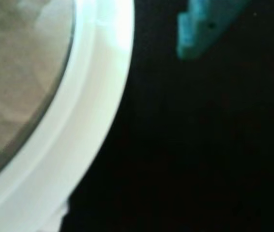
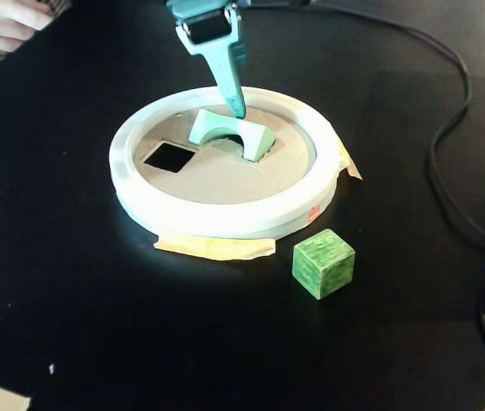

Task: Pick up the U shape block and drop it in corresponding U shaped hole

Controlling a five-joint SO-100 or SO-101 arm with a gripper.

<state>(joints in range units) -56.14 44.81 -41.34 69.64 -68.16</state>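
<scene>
**U block resting at its hole, gripper above it**

Risk. The U block (image 2: 228, 133) is seen in the fixed view lying on the brown lid (image 2: 225, 175) inside the white ring (image 2: 225, 221), arch side down, apparently over or partly in its hole rather than dropped through. If it has lodged across the opening, a jam can be expected, caused by a small twist between the block's outline and the cut-out. A push from the finger (image 2: 228, 77) just above it could tip the block onto the lid or slide it toward the square hole (image 2: 169, 156). The block is not gripped; a lift taken now would leave it in place.

Position. The gripper (image 2: 240, 111) hangs over the block's upper edge, its visible teal finger pointing down and its tip touching or just clear of the block; which of the two cannot be judged. Only one finger shows, but the jaws are open. In the wrist view only the ring (image 1: 86, 125), a patch of lid (image 1: 21, 72) and a teal finger tip (image 1: 200, 29) over the black table (image 1: 200, 145) are shown; the block is out of that view. A green cube (image 2: 323, 262) stands outside the ring, near its front edge.
</scene>
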